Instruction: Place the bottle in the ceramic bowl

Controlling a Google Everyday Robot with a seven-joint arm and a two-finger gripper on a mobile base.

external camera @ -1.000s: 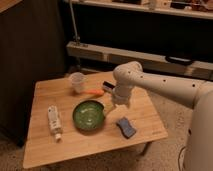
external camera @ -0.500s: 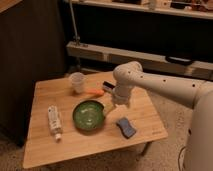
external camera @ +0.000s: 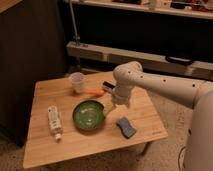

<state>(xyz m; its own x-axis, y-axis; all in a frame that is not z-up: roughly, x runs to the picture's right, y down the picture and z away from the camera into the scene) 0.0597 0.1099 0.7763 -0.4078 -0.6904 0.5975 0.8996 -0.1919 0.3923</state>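
Observation:
The bottle [external camera: 53, 121] lies on its side near the left edge of the wooden table [external camera: 75, 145], cap toward the front. The dark-green ceramic bowl [external camera: 89, 115] sits at the table's middle and holds nothing. My gripper [external camera: 111, 104] hangs from the white arm just right of the bowl's rim, above the table, well right of the bottle.
A translucent white cup [external camera: 77, 82] stands at the back of the table. An orange carrot-like object [external camera: 94, 92] lies behind the bowl. A blue sponge [external camera: 126, 127] lies right of the bowl. A dark cabinet [external camera: 25, 55] stands left; shelving runs behind.

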